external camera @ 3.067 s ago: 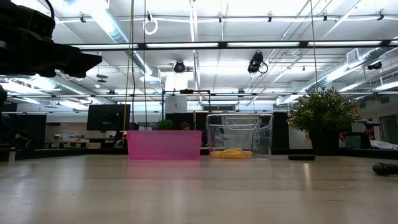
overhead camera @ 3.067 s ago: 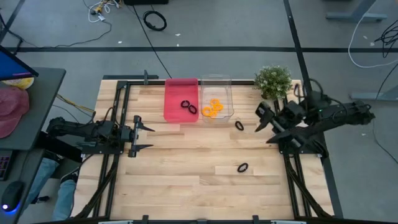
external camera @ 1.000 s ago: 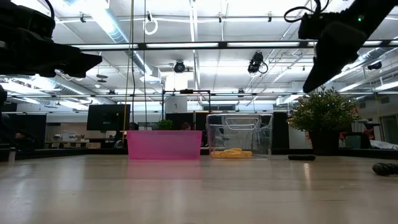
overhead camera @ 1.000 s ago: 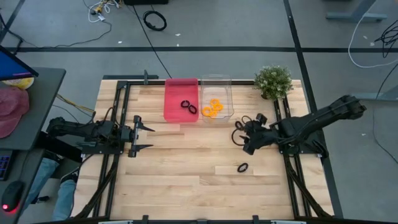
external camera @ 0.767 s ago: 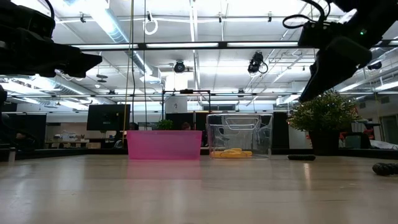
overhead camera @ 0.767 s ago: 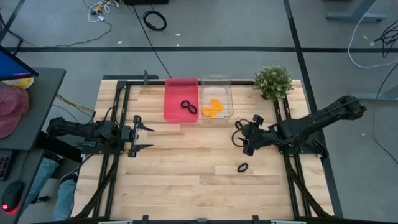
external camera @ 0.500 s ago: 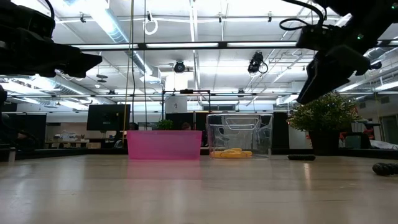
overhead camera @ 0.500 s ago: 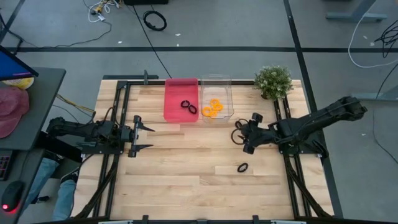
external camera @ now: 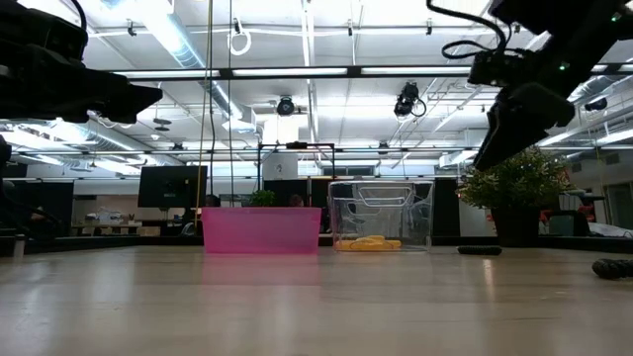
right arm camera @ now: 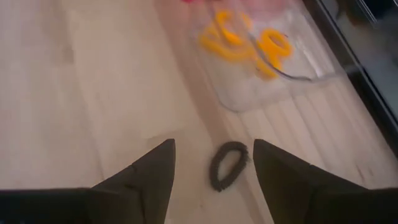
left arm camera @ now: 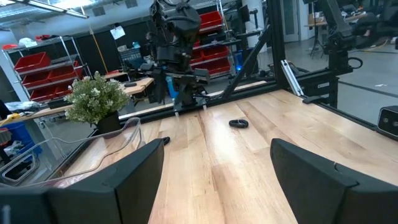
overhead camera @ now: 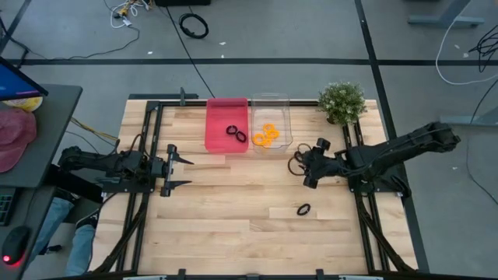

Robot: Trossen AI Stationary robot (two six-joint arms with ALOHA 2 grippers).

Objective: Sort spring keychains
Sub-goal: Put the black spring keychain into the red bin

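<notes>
One black spring keychain [right arm camera: 227, 165] lies flat on the wooden table just in front of the clear bin [overhead camera: 271, 117]. My right gripper [right arm camera: 213, 144] hovers above it, open and slanting down, its fingers standing to either side without touching; in the high view this gripper [overhead camera: 301, 165] partly covers it. A second black keychain [overhead camera: 303, 209] lies nearer the front edge. Orange keychains [overhead camera: 266, 135] lie in the clear bin and black ones [overhead camera: 236, 133] in the pink bin [overhead camera: 226, 117]. My left gripper [overhead camera: 185, 171] waits open at the table's left side.
A potted plant [overhead camera: 341, 102] stands at the far right corner, close behind my right arm. The two bins sit side by side at the far edge. Bare wood [overhead camera: 233, 202] stretches across the middle and near half of the table.
My right gripper has moved left toward the middle of the table, over the black keychain by the clear bin. It has sunk a long way and rolled about its own axis, and its fingers have stayed open. Nothing on the table has moved.
</notes>
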